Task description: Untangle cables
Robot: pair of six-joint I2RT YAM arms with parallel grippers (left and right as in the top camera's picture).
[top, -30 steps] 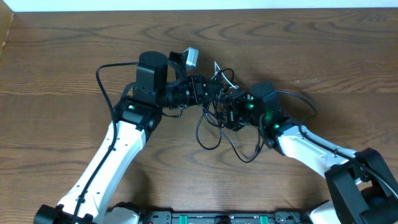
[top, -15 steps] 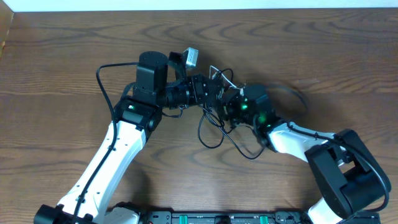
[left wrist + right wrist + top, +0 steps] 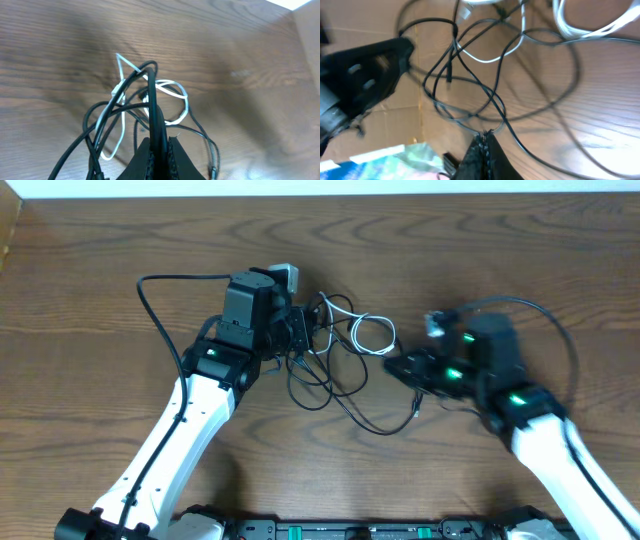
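**A:** Entry one, overhead view. What do we list?

**B:** The cables: one loose tangle near the middle of the tabletop, nearer its far edge than its near one. The left gripper is at the tangle's left end and the right gripper at its right end. The white cable loops between them. We judge that the grippers are at opposite ends so that drawing apart spreads the knot.

**A:** Entry two, left wrist view?

**B:** The jaws are closed on a black cable, which runs out from between the fingers and arches over the white loop. Other black strands hang slack beside it. We take this hold as an anchor, with one strand pinned so the others can slide free.

**A:** Entry three, right wrist view?

**B:** It is blurred, yet we record the jaws shut on nothing, with thin black strands lying beyond the fingertips. Loops fan out beyond, the white one farthest off. We cannot tell which cable each strand belongs to. In our judgement, the empty gripper is drawing no strand away from the left side's hold.
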